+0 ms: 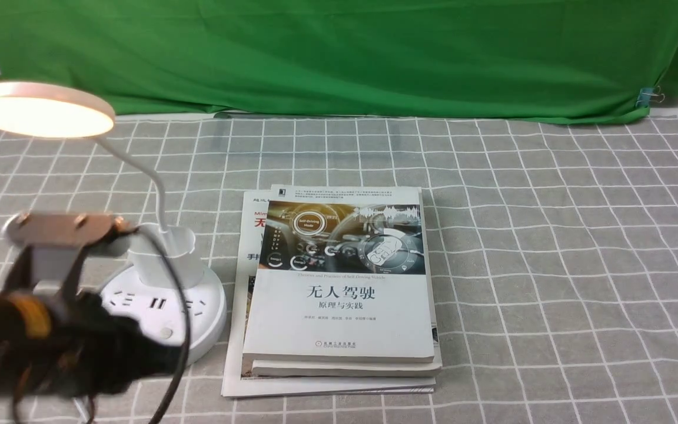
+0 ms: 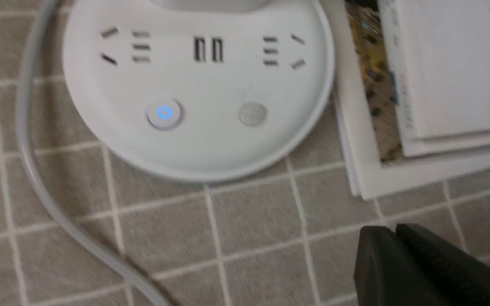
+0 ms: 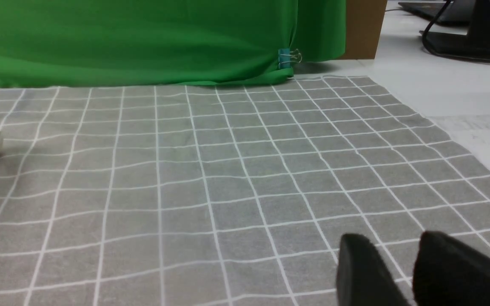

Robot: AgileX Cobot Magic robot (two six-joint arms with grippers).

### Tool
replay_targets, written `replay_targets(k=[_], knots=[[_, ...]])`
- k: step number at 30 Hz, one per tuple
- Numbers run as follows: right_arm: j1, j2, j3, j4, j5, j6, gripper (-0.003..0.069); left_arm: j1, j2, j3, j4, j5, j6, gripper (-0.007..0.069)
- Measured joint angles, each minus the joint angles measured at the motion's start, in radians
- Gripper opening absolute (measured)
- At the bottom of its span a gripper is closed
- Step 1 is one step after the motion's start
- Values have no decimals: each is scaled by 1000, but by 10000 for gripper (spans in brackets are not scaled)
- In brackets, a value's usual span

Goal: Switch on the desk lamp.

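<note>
- Our left gripper (image 2: 391,233) is clenched on nothing, its fingertips together, apart from the lamp's base and the papers.
- Our right gripper (image 3: 391,244) is released, with a gap between its fingertips, over the gridded cloth (image 3: 185,178).
- We have the desk lamp (image 1: 162,253) at the left of the front view, upright, its round base just beside the book stack (image 1: 339,318); only a narrow strip of cloth separates their edges.
- Its disc head (image 1: 39,109) glows warm, high at the far left, on a bent neck (image 1: 139,165) that rises from the cup (image 1: 165,250).
- We see the power button (image 2: 164,113) lit blue, and a duller round button (image 2: 252,114) beside it, both near the base's rim.
- A grey cord (image 2: 32,165) curves around the base, apart from its rim.
- Our left arm (image 1: 62,330) crosses in front of part of the base, blurred.
- To the right of the stack, we have a wide stretch of cloth; the green curtain (image 1: 339,59) bounds its far side.
- Past the cloth's right edge, we see a white surface (image 3: 483,93) holding black equipment (image 3: 474,44).
</note>
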Motion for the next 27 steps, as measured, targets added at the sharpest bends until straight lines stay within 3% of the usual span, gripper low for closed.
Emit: replay_targets(k=[5,14,27], knots=[[0,0,0,0,0,0,245,0,-249,124,-27,-2,12,19],[0,0,0,0,0,0,245,0,-681,169,160,-95,10,19],[0,0,0,0,0,-1,245,-2,-751,169,178,-109,9,19]])
